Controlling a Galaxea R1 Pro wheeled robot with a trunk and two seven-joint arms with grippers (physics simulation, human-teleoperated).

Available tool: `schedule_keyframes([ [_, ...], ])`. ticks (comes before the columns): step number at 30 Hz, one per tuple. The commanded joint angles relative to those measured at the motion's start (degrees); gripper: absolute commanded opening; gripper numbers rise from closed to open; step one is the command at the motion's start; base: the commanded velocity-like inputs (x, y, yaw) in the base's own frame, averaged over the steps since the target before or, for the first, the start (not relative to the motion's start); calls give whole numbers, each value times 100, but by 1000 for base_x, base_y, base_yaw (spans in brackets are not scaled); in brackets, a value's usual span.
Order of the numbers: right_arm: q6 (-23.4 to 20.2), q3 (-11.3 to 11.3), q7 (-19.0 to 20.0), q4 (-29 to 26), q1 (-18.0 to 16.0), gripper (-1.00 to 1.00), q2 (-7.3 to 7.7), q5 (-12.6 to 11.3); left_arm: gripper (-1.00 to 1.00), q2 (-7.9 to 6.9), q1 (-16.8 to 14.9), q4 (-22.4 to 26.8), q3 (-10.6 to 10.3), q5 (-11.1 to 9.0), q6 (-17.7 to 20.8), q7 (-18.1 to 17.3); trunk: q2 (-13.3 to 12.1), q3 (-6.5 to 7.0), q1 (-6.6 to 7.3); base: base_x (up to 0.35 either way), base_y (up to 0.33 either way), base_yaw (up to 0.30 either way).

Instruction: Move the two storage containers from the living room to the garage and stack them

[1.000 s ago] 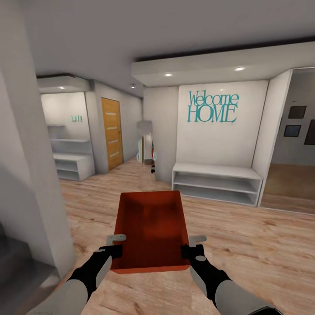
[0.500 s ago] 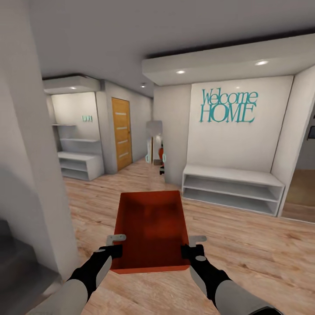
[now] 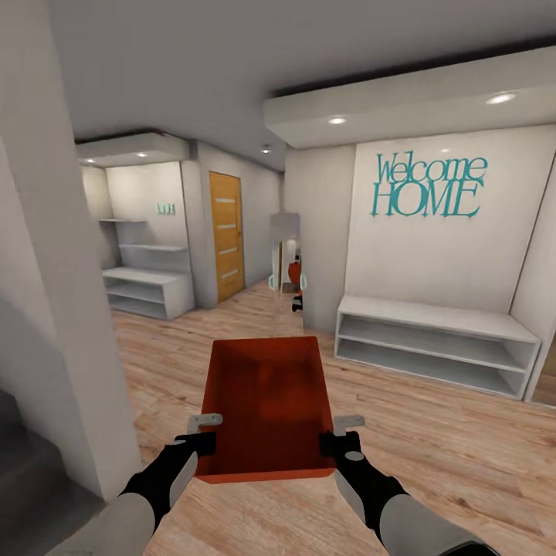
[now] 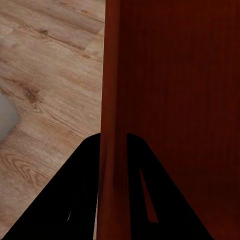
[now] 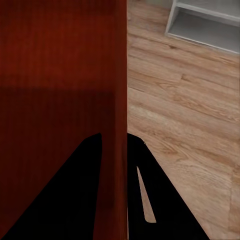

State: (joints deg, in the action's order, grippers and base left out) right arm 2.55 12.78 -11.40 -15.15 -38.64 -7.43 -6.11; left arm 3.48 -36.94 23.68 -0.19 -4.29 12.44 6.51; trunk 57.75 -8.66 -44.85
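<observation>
Orange-red storage container point(image 3: 266, 405) hangs between both grippers, long axis pointing far ahead, left gripper point(image 3: 202, 434) and right gripper point(image 3: 337, 434) each clamped on a side wall.

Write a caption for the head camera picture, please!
Both grippers, left and right, carry an orange-red storage container down a wood-floored hallway.

The storage container point(image 3: 266, 401) looks like smooth, matt orange-red plastic with thin plain walls, faintly streaked along the wall in the left wrist view point(image 4: 165, 100). The floor point(image 3: 432, 432) is light wood plank with visible grain and a low sheen. The shelf unit point(image 3: 436, 340) and walls point(image 3: 432, 262) look matt painted white, the door point(image 3: 226, 235) a warm smooth wood.
</observation>
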Motion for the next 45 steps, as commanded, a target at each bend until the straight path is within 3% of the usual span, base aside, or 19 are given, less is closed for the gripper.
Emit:
schedule_keyframes([
  [1,31,-137,-40,-14,-12,-100,4,4,-100,-23,3,8,10,68,44,79,6,-8,-4,323,0,3],
  [45,52,-141,-38,-14,-12,-100,4,4,-100,-23,3,10,10,68,42,81,6,-8,-4,323,0,0],
])
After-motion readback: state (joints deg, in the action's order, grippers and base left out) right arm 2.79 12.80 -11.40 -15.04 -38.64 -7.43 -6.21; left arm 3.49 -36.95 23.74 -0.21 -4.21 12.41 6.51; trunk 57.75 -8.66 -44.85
